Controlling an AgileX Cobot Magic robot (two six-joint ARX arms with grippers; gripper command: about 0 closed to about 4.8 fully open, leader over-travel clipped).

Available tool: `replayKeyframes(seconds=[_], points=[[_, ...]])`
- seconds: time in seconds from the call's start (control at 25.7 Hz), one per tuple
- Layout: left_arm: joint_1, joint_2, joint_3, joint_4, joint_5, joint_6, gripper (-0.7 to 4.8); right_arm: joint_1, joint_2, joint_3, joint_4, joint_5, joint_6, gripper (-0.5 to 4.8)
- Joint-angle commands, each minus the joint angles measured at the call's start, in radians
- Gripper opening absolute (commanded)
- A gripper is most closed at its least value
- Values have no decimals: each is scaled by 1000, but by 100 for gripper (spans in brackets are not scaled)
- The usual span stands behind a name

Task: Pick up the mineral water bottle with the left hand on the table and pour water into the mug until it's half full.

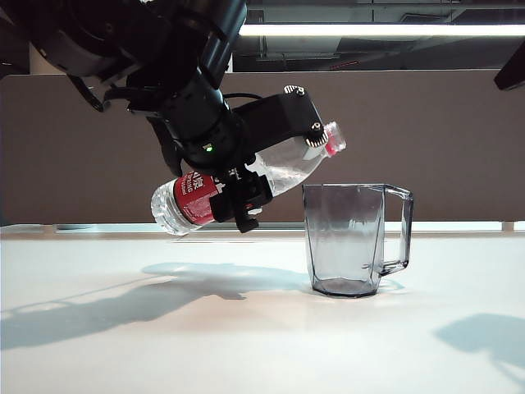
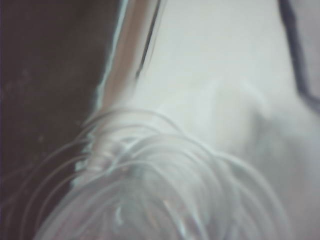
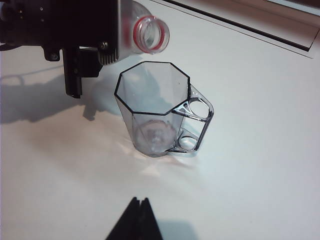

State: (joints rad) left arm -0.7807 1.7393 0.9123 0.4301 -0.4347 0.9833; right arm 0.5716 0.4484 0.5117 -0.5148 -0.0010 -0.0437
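White and glossy, the table [image 1: 246, 328] carried the mug [image 1: 349, 240] upright. Above it the left hand [image 1: 238, 176] clenched the mineral water bottle [image 1: 279, 174] — tilted, open neck near the mug's rim. Right gripper [image 3: 134, 220] hung well apart — its jaws shut, holding nothing.

clear ribbed plastic bottle [image 1: 271, 171] with red-and-white label and red neck ring; smoky-grey faceted glass mug [image 1: 349, 238]; glossy white tabletop [image 1: 246, 345]

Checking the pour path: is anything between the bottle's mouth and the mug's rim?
Nothing: in the right wrist view only open air separates the bottle's open mouth, held by the left gripper, from the mug.
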Motion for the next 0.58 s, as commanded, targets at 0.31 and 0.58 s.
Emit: replayKeyframes(seconds=[0.31,0.58], points=[[-2,-10,12,91,-59,177,268,1,-2,3,16,-2,2,-5],[-2,-10,12,100,-60,252,268,1,-2,3,16,-2,1,-5]])
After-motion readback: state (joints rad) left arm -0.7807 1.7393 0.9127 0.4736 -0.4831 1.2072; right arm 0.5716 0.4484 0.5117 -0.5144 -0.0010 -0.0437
